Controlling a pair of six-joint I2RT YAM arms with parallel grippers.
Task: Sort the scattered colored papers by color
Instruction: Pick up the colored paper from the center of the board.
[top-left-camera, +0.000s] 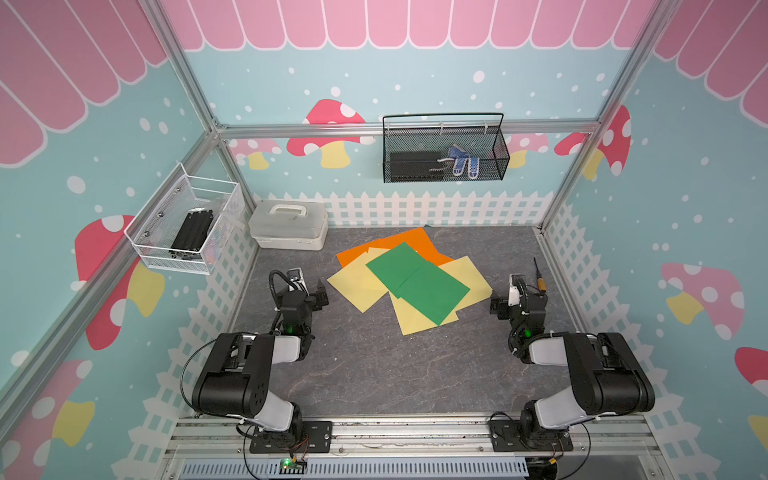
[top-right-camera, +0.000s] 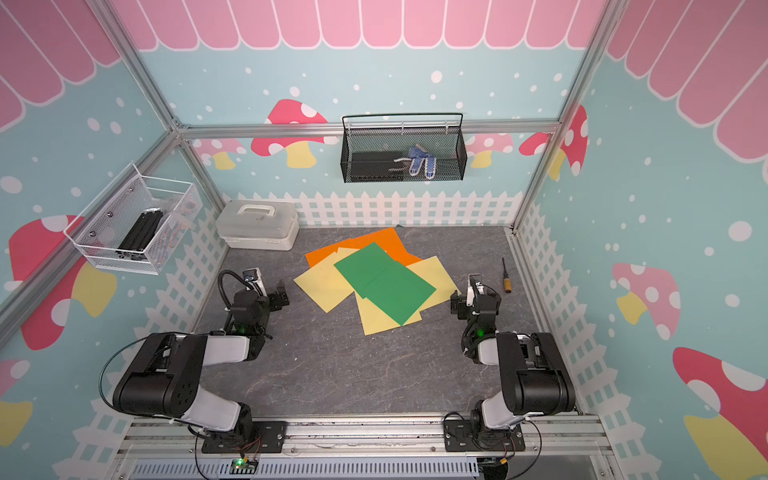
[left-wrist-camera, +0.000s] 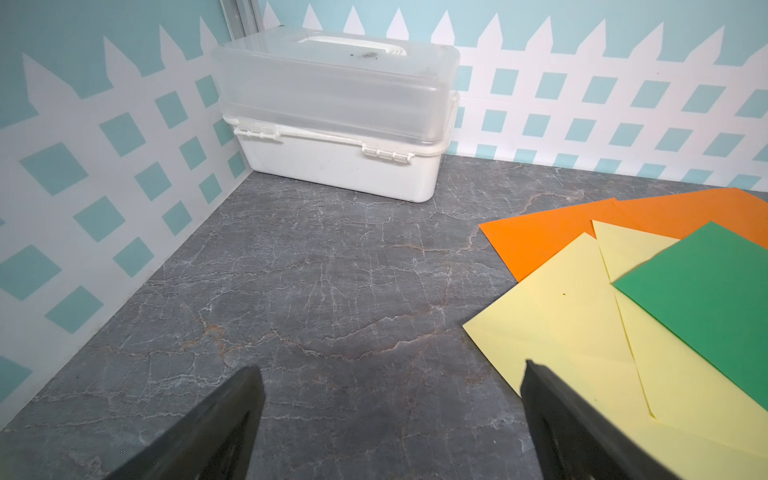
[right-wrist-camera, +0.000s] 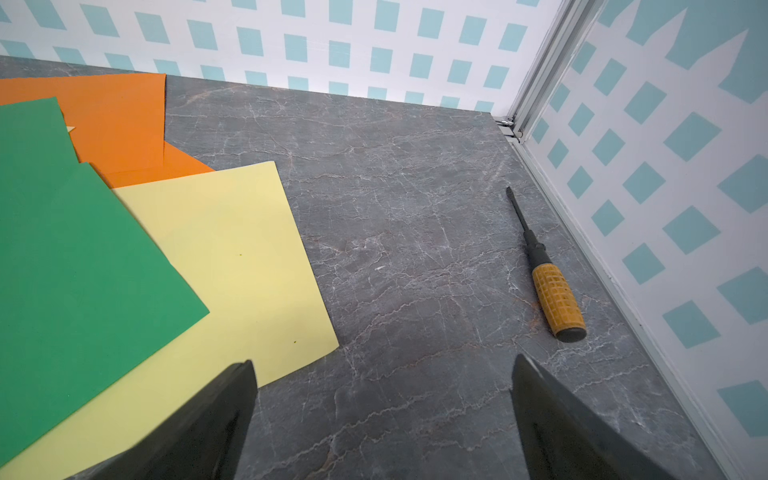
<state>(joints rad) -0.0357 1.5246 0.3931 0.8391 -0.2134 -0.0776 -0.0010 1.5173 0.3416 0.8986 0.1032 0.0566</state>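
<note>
Lying in one overlapping heap on the far half of the bench (top-left-camera: 374, 374), the colored papers (top-left-camera: 415, 282) are seen unsorted in both top views. Two green sheets (top-left-camera: 419, 280) are laid uppermost, one lapped over the other along the middle. Pale yellow sheets (top-left-camera: 353, 286) are spread beneath them, with corners fanned out to the left, to the right and toward the near edge. Lowest of all, orange sheets (top-left-camera: 415, 241) are set, and their far corner is found close to the fence-printed back wall (top-left-camera: 436, 208).

The left hand (left-wrist-camera: 390, 365) is held released, spread wide with nothing in it, just beside the leftmost yellow corner. In the left wrist view one finger (left-wrist-camera: 582, 424) is seen across that sheet's edge, though contact cannot be told. The right hand (right-wrist-camera: 383, 358) is likewise released and unloaded, just beside the rightmost yellow corner.

Bare surface is left in a broad band in front of the heap, across the near half of the bench. A narrower bare stretch is found between the orange edge and the white lidded box (top-left-camera: 289, 224), which is placed in the far left corner. On the right, open surface is left between the yellow edge and a screwdriver (right-wrist-camera: 548, 274), which is laid close along the right wall (right-wrist-camera: 665, 166), well apart from the papers.
</note>
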